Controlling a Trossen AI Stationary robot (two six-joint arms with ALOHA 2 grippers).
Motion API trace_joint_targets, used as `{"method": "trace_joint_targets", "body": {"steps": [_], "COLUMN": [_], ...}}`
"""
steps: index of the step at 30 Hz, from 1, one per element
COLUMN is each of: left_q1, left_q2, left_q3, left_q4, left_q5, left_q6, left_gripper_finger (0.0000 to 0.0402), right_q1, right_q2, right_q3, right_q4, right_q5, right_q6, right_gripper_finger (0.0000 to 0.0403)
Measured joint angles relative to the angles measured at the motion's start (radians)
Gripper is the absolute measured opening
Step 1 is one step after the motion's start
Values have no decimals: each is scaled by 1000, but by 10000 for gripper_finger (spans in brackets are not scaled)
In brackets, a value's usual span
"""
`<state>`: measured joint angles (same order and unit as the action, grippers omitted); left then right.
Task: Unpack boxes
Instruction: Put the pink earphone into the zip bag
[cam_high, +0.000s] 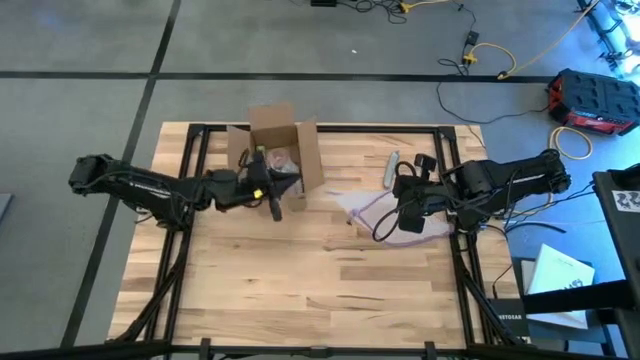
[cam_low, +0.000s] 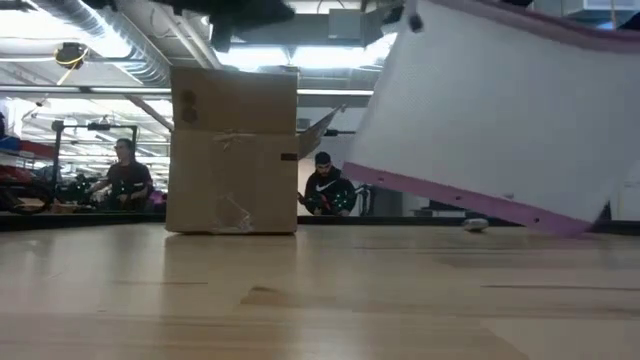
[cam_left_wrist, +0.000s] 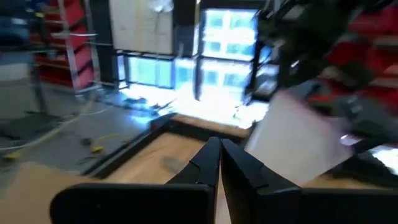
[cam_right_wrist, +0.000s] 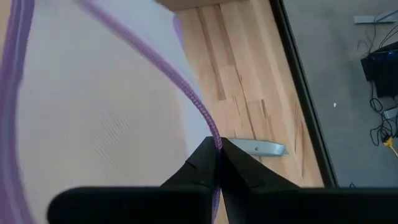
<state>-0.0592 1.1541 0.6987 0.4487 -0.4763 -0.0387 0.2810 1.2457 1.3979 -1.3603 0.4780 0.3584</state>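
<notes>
Near the table's (cam_high: 250, 290) far edge, left of centre: stood the box (cam_high: 283, 148), upright, flaps open, some contents visible inside from above but too small to name. Just at its near side, over the opening's front wall: left gripper (cam_high: 274, 205), fingers pressed together, nothing between them. Toward the right edge: right gripper (cam_right_wrist: 217, 155) pinched shut on the purple zip edge of the clear bag (cam_high: 385, 212), bag lifted and hanging tilted, lower corner looking close to the tabletop in the low view. Just beyond the bag, near the far edge: grey knife-like tool (cam_high: 391, 168), untouched. Risks, as judged: thin-edge pinch could slip and drop the bag; hanging bag could sweep the tool off the far edge if swung that way; closed left fingers could nudge or tip the light box instead of reaching in, nothing bracing it. Could also snag a flap on the way down.
</notes>
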Motion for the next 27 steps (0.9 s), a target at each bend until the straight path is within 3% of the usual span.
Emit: {"method": "trace_joint_targets", "body": {"steps": [3,6,9,13,18,21,27], "left_q1": [76,152,186,160,146,112,30], "left_q2": [-12,4,14,22,34,38,39], "left_q3": [2,0,-1,0,1,0,1], "left_q4": [-162,-355,-435,-475,-650,-723,-709], "left_q5": [-9,-12,1,36,196,197,219], "left_q6": [10,-76,-138,-122,-286,-364,-435], "left_gripper_finger": [0,0,0,0,0,0,0], "right_q1": [0,0,0,0,0,0,0], "right_q2": [0,0,0,0,0,0,0], "right_q3": [-14,-19,-19,-19,-19,-19,-19], "right_q4": [11,30,44,58,71,86,88], "right_q5": [0,-1,-7,-20,-36,-64,-71], "right_q6": [0,0,0,-15,-29,-30,-43], "right_gripper_finger": [0,0,0,0,0,0,0]}}
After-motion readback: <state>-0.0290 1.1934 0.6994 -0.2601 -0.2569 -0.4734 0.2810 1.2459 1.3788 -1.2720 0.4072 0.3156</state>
